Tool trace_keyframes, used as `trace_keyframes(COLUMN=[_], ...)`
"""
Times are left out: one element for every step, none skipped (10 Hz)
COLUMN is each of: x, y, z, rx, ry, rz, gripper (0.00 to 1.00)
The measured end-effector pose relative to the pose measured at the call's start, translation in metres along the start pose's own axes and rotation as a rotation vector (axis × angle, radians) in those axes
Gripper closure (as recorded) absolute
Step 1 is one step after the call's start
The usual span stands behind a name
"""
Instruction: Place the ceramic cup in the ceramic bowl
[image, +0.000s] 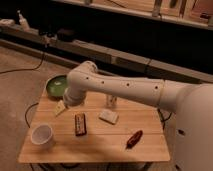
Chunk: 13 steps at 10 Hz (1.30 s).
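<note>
The gripper (63, 104) hangs near the ceramic bowl (56, 86), the ceramic cup (42, 135) well apart (jaws: cannot tell whether open).

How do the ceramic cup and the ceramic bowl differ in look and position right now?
The ceramic cup is white; the ceramic bowl is green inside. The cup is narrower and taller; the bowl is wider and shallow. The cup stands at the near corner of the table, the bowl at the far corner on the same side. Both are round and upright. The gripper hangs between them, closer to the bowl.
</note>
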<state>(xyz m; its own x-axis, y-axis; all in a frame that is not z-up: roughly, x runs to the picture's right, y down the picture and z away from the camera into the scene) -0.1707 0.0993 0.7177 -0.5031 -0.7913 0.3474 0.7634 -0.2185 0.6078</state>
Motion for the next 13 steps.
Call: trace_keyframes(x=[0.000,0.000,0.001,0.004,0.008,0.010,0.009,0.005,0.002,-0.003,-0.006,-0.008,-0.010], y=[0.000,-0.001,-0.002,-0.006,-0.017,-0.030,-0.043,-0.048,-0.049,-0.050,-0.049,-0.049,-0.050], z=[0.000,0.000,0.000,0.003,0.011,0.020,0.031,0.041,0.047,0.056,0.063,0.069,0.074], rx=[0.000,0.002,0.009,0.026,0.056,0.090,0.127,0.146,0.152,0.157,0.156,0.156,0.154], ry=[0.000,0.001,0.008,0.030,0.058,0.078,0.092,0.093,0.088,0.076,0.070,0.066,0.061], rz=[0.000,0.000,0.005,0.025,0.048,0.064,0.089,0.117,0.129,0.147,0.157,0.160,0.162], gripper=[0.20,0.20,0.20,0.20,0.20,0.20,0.20,0.20,0.20,0.20,0.20,0.20,0.20])
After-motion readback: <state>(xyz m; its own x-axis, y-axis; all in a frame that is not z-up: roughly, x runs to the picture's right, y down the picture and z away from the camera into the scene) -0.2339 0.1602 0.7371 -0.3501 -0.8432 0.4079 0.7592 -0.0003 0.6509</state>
